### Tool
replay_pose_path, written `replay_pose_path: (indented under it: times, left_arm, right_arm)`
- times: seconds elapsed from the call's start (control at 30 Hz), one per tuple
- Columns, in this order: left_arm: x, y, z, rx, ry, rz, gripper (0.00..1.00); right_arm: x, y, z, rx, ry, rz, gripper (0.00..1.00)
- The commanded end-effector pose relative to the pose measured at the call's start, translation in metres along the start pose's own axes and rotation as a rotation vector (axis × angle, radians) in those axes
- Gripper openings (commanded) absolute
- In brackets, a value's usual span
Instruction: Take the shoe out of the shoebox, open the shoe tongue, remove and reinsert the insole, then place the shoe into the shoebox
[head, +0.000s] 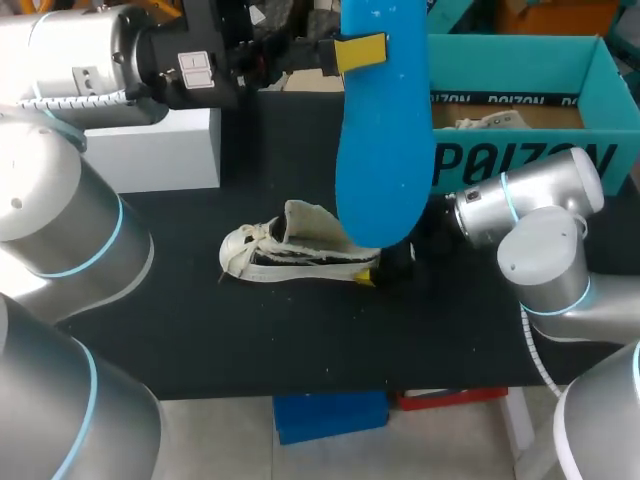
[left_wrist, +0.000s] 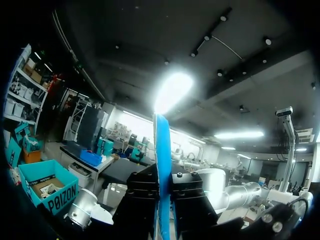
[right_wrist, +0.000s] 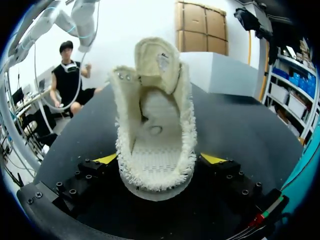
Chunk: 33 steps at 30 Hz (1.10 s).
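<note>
Left pincer (head: 362, 52) clamped on raised insole (head: 385, 150); right pincer (right_wrist: 160, 159) grasping shoe (head: 290, 255) heel.

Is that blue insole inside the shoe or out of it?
Out: the left end effector holds the insole aloft, and the shoe interior lies bare.

Insole (head: 385, 150) top cut by edge; covers shoe (head: 290, 250) heel in head view. Shoebox (head: 510, 45) contents unclear.

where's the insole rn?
Head view: the insole hangs upright mid-air in the left tool, just right of centre, its lower end over the heel of the shoe, the shoebox to its right.
</note>
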<state>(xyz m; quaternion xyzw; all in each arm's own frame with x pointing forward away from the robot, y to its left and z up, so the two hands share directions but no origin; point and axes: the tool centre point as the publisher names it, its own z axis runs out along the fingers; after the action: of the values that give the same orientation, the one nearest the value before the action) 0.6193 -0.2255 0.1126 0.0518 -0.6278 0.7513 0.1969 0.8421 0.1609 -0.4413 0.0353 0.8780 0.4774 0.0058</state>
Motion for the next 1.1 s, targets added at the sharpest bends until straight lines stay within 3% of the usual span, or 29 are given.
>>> replay_pose_path:
  times: [0.03, 0.2, 0.3, 0.4, 0.7, 0.8, 1.1]
  left_arm:
    - [0.0, 0.0, 0.001, 0.0, -0.002, 0.0, 0.0]
    - [0.0, 0.0, 0.001, 0.0, -0.002, 0.0, 0.0]
    - [0.0, 0.0, 0.001, 0.0, -0.002, 0.0, 0.0]
    - [0.0, 0.0, 0.001, 0.0, -0.002, 0.0, 0.0]
    - [0.0, 0.0, 0.001, 0.0, -0.002, 0.0, 0.0]
    - [0.0, 0.0, 0.001, 0.0, -0.002, 0.0, 0.0]
    - [0.0, 0.0, 0.001, 0.0, -0.002, 0.0, 0.0]
  right_arm:
    - [-0.004, 0.009, -0.02, 0.124, 0.031, 0.001, 1.0]
    - [-0.005, 0.014, -0.037, 0.242, 0.045, -0.003, 1.0]
    - [-0.005, 0.019, -0.043, 0.376, 0.052, -0.026, 1.0]
    - [-0.005, 0.022, -0.046, 0.519, 0.056, -0.058, 1.0]
    - [-0.002, 0.026, -0.044, 0.793, 0.013, -0.091, 1.0]
    - [0.0, 0.028, -0.043, 0.865, -0.003, -0.086, 1.0]
    - [0.002, 0.03, -0.033, 0.968, 0.016, -0.084, 1.0]
